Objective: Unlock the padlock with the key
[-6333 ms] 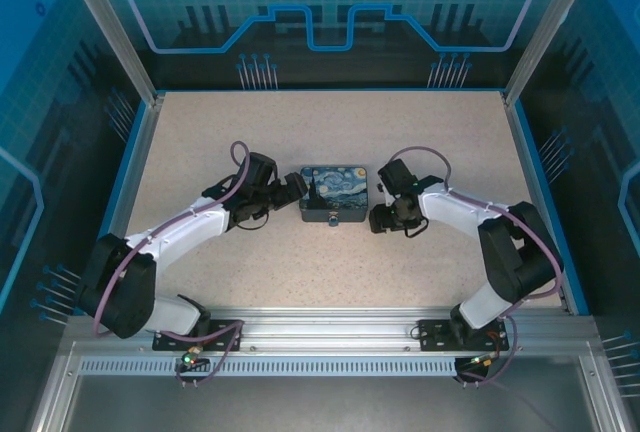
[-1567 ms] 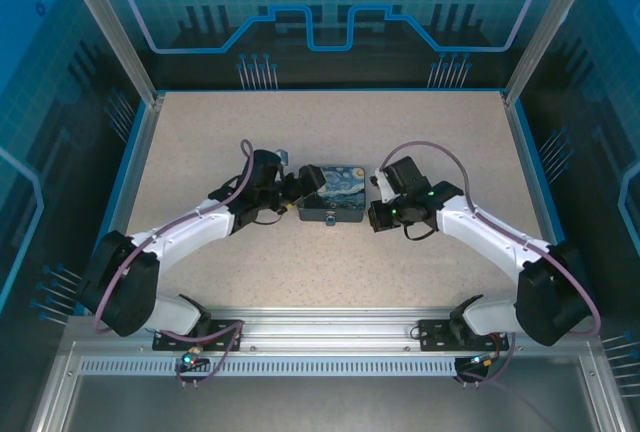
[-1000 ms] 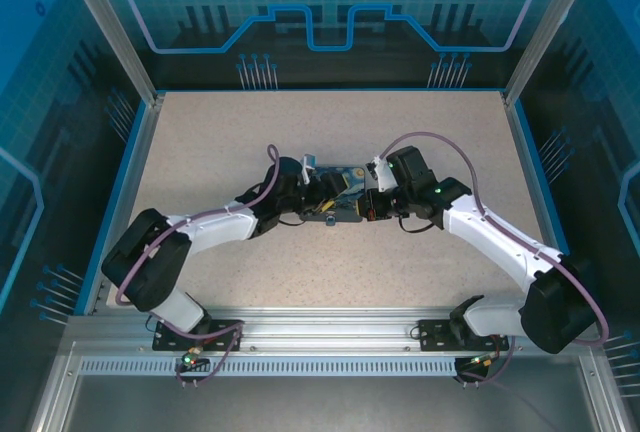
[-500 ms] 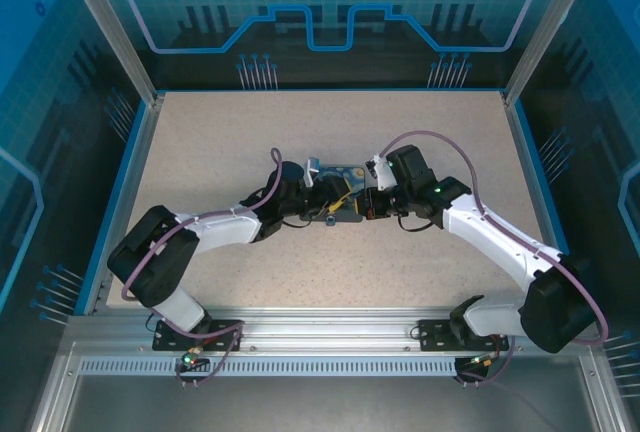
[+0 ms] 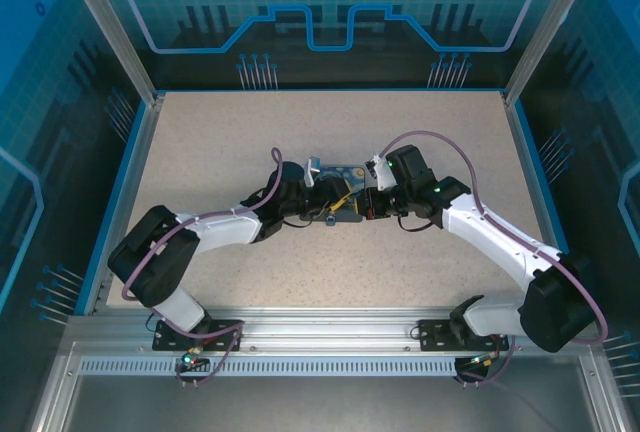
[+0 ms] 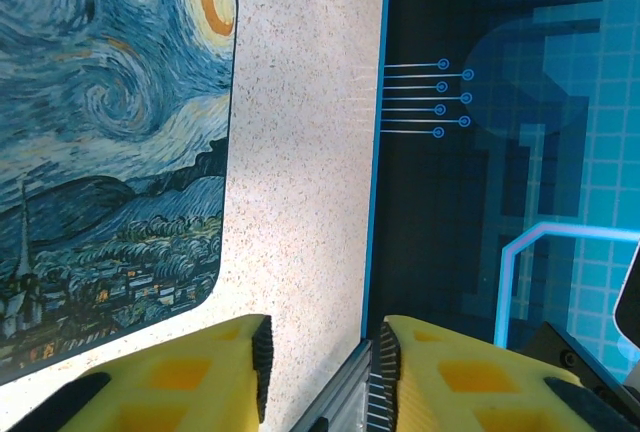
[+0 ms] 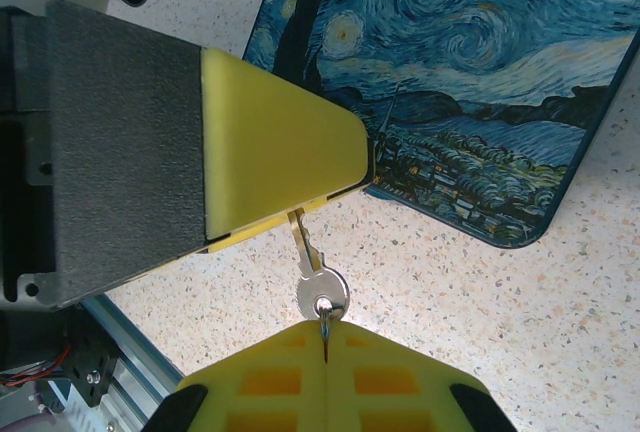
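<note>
The box (image 7: 470,72) lies flat on the surface (image 7: 480,322), printed face up, with one tool at each side of it. To me it looks hard and rigid. Its face is smooth, and foam would probably slide on it, so the dark sides seem the better place to hold it steady. The key (image 7: 320,287) is the opposite: thin, light, stiff metal, and I think it can twist easily between soft pads. Its round head is the right place to take it, with the flat faces against the pads.

The right tool (image 7: 325,337) is pressed together on the small ring through this head, just beside the box's edge. The blade points toward the box and goes out of sight under a yellow pad (image 7: 270,142) of the left tool (image 6: 320,342), so I cannot tell if it is already in the keyhole. The left tool's pads stand apart with a narrow gap, and I see nothing clearly pinched there.

Some seconds earlier both tools waited apart from the box, one on each side, and its whole face was free. Now both crowd over it and cover most of the print. The left arm is stretched much further toward it.
</note>
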Motion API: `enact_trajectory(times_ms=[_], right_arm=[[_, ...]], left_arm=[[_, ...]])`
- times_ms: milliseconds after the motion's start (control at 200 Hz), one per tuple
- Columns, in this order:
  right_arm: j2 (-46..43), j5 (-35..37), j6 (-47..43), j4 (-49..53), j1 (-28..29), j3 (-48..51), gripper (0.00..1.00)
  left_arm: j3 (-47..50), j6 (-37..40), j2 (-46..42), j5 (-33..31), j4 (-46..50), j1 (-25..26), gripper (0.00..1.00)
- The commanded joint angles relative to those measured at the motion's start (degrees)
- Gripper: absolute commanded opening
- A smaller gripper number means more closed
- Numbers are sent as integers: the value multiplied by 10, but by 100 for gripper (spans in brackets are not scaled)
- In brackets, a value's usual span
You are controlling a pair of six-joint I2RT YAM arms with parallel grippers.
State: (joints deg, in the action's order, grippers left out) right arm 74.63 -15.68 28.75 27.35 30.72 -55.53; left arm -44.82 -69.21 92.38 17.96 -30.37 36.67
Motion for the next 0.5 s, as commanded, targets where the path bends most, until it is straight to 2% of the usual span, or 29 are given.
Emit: enact_trajectory(times_ms=[0, 170, 495], right_arm=[[4, -10, 4, -7, 0, -11, 0], [5, -10, 4, -8, -2, -12, 0], [5, -11, 4, -10, -4, -11, 0]], left_arm=[[6, -8, 10, 16, -24, 7, 34], [5, -11, 11, 17, -28, 9, 32], [0, -12, 14, 18, -27, 11, 22]])
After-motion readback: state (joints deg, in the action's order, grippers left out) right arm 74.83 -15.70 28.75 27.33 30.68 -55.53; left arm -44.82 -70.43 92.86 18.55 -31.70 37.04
